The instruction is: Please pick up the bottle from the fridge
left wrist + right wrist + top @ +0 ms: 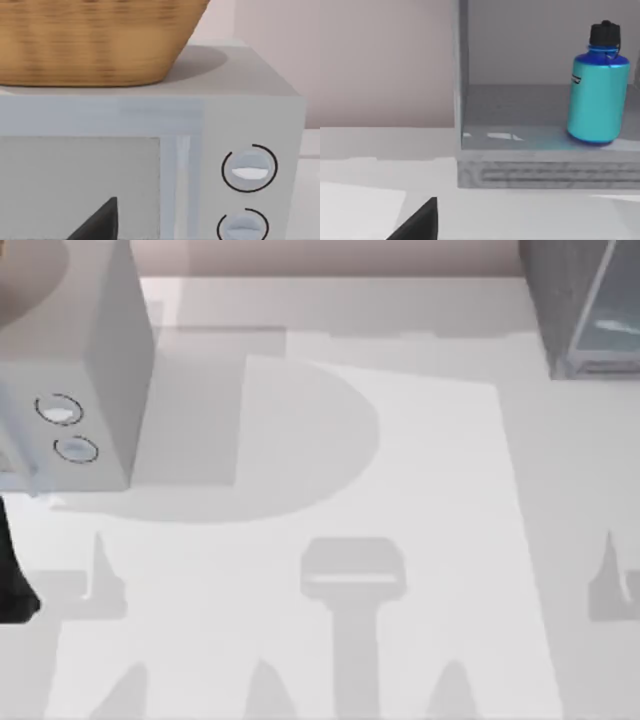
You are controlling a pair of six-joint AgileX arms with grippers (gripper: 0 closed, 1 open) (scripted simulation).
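Two boxes stand at the far corners of the table (330, 490) in the top view: the light grey box with two round dials (80, 390) at the far left and the fridge (585, 310) at the far right. My left arm (12, 570) is a dark shape at the left edge.

In the left wrist view, the dial box (150, 165) is straight ahead of my left hand, and a woven basket (95, 40) stands on top of it. A dark finger tip (100, 222) shows; how far this hand is open I cannot tell.

In the right wrist view, the fridge (530, 165) is ahead of my right hand. The bottle (597, 95) stands upright on its floor, well apart from the hand. One dark finger tip (420, 222) shows; its opening I cannot tell.
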